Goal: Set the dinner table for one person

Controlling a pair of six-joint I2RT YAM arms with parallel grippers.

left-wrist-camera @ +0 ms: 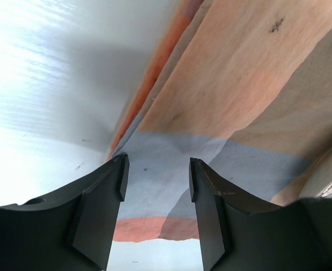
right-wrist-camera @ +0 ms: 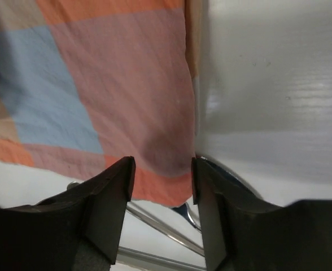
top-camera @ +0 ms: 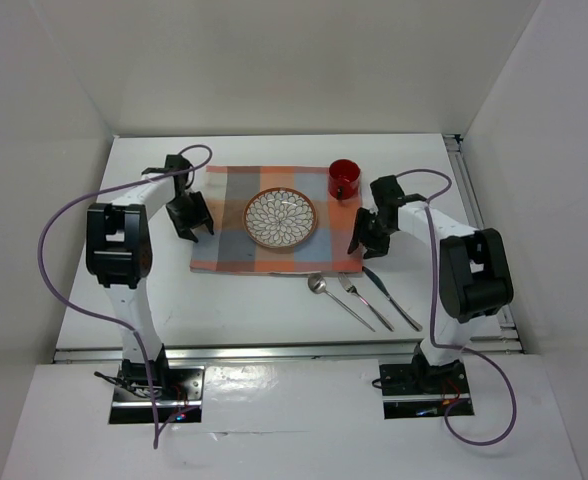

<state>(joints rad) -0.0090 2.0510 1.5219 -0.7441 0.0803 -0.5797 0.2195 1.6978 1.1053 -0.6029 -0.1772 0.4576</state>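
On the white dinner table [top-camera: 124, 180] lies an orange, blue and grey checked placemat [top-camera: 232, 215] with a patterned plate [top-camera: 280, 218] at its middle and a red cup [top-camera: 343, 178] at its far right corner. Just in front of the mat lie a spoon [top-camera: 326, 292], a fork [top-camera: 362, 300] and a knife [top-camera: 394, 302]. My left gripper [top-camera: 192, 218] [left-wrist-camera: 157, 166] hangs open low over the mat's left edge [left-wrist-camera: 239, 84]. Over the mat's near right corner [right-wrist-camera: 126, 73], my right gripper [top-camera: 366, 240] [right-wrist-camera: 163, 166] has its jaws apart, and the cloth corner shows between them.
White walls close in the table at the back and on both sides. A silver rail [top-camera: 284, 350] runs along the near edge, in front of the arm bases. Purple cables loop beside each arm. Cutlery lies just below the right gripper's fingers.
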